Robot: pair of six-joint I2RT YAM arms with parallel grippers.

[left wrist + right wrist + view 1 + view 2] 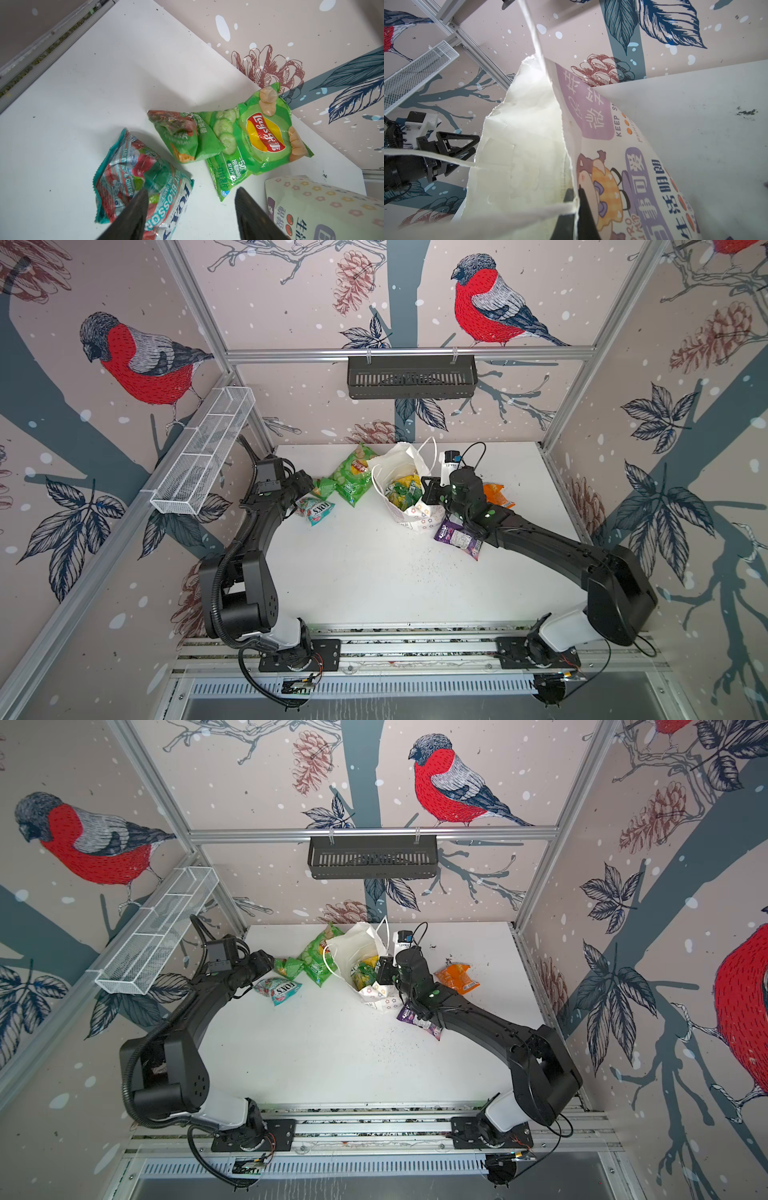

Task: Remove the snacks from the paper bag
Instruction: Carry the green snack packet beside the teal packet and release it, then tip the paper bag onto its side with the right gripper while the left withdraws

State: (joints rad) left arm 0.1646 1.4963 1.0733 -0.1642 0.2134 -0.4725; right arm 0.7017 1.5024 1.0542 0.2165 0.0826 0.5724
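Left hand (191, 193) wide, empty, over teal packet (133, 166) lying on tabletop (83, 104). Right hand (576, 195) pinched on paper bag (397, 460) rim, propping mouth open. Yellow-green packets (401, 491) left inside. Next, I reckon: swing left hand into bag mouth, grab one.

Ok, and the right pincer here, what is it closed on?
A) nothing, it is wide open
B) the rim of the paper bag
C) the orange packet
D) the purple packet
B: in the right wrist view the right pincer is pinched shut on the rim of the paper bag, one jaw inside the bag and one outside.
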